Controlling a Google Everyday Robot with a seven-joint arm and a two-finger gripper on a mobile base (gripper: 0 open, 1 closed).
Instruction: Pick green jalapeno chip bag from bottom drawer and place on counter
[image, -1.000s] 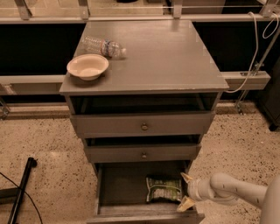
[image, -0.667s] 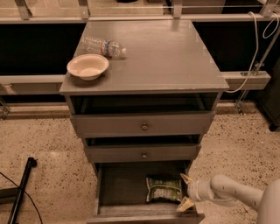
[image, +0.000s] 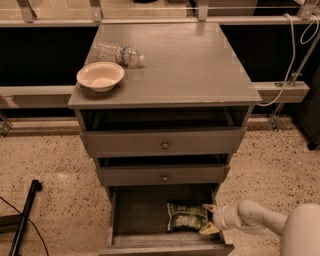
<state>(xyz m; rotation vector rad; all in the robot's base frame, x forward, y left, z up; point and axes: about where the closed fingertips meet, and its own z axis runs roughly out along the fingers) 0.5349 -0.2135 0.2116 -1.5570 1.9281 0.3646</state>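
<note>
**Camera view (sole view)**

- **Claw** (image: 206, 218): lower right of the frame, inside the bottom drawer (image: 135, 217), at the end of my pale arm, which reaches in from the right edge. The fingers stand apart, one above and one below the bag's right end. I cannot tell whether either touches it.
- **Green jalapeno chip bag** (image: 187, 216): lies flat on the drawer floor, lower centre-right, close to the right wall and just left of my claw.
- **Bottom drawer:** pulled out. The middle drawer (image: 164, 176) sits directly above its rear part.
- **Counter** (image: 195, 65): upper centre of the frame. A bowl (image: 100, 76) and a water bottle (image: 119, 53) lying on its side hold the left portion.
- **Step in hand, as I judge it:** closing on the bag.
  - I should ease further left so my fingers bracket more than the crimped edge.
  - I should close gently, since crinkly film likely slips and crushes.
  - I should draw the bag outward before rising, to avoid the middle drawer front.
  - I should aim for the counter's right side, away from the bowl and bottle.
</note>
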